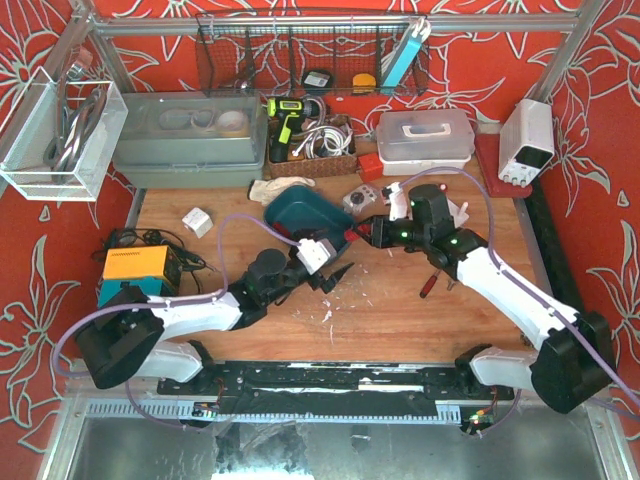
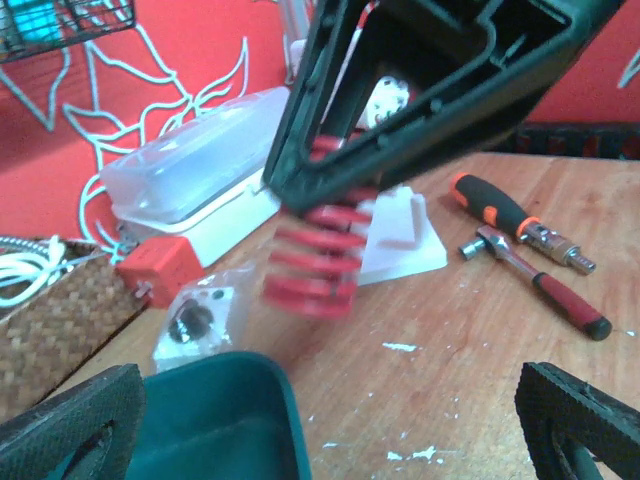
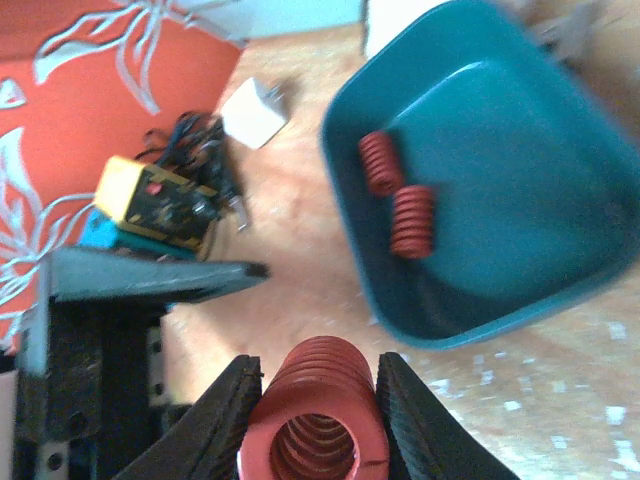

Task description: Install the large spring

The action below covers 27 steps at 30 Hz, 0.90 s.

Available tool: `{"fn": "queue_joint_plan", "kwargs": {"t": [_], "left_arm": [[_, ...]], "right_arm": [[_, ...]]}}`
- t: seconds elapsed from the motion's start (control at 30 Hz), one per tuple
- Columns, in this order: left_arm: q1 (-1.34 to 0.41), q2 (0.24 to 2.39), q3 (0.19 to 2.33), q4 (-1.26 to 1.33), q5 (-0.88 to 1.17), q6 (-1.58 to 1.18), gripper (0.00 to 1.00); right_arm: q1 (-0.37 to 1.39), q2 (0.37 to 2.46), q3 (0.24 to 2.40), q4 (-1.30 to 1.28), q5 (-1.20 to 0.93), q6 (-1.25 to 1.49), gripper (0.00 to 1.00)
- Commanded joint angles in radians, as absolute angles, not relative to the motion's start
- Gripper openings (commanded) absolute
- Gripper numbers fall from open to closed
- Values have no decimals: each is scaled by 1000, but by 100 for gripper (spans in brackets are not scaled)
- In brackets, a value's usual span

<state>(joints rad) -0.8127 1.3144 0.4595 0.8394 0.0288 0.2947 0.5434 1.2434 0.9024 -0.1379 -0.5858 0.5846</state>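
My right gripper (image 1: pixel 362 233) is shut on a large red spring (image 1: pixel 351 238) and holds it above the table, just right of the teal tray (image 1: pixel 305 212). In the right wrist view the spring (image 3: pixel 318 420) sits end-on between both fingers (image 3: pixel 225 425), and the tray (image 3: pixel 520 270) holds two smaller red springs (image 3: pixel 378 162). My left gripper (image 1: pixel 335 272) is open and empty, below and left of the spring. In the left wrist view, its fingers (image 2: pixel 70 425) are wide apart and the held spring (image 2: pixel 315 255) hangs from the right gripper's black jaws.
A white bracket (image 2: pixel 400 235), an orange-black screwdriver (image 2: pixel 490 205) and a red-handled ratchet (image 2: pixel 545 280) lie right of the spring. A bag of small parts (image 2: pixel 195 320) and a red box (image 2: pixel 160 270) lie behind the tray. A yellow device (image 1: pixel 135 265) sits far left.
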Motion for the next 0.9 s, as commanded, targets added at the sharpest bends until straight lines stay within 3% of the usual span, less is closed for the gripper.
{"fn": "queue_joint_plan", "kwargs": {"t": [0.0,0.2,0.3,0.7,0.87], "left_arm": [[-818,1264,433,822,-89,256,100],[-848,1213,388,762,-167,186,100],[-865,1195,344,795,-177,170,100],[-874,1189,326,774,-179,105,100],[-876,1185,340,756,-154,93,100]], "right_arm": [[538,1179,917,-188,-258,523,0],[520,1170,959,-268,152,403,0],[471,1197,988,-282,257,371,0],[234,1380,1095,-306,365,326,0],[148,1454,1135,-315,318,320,0]]}}
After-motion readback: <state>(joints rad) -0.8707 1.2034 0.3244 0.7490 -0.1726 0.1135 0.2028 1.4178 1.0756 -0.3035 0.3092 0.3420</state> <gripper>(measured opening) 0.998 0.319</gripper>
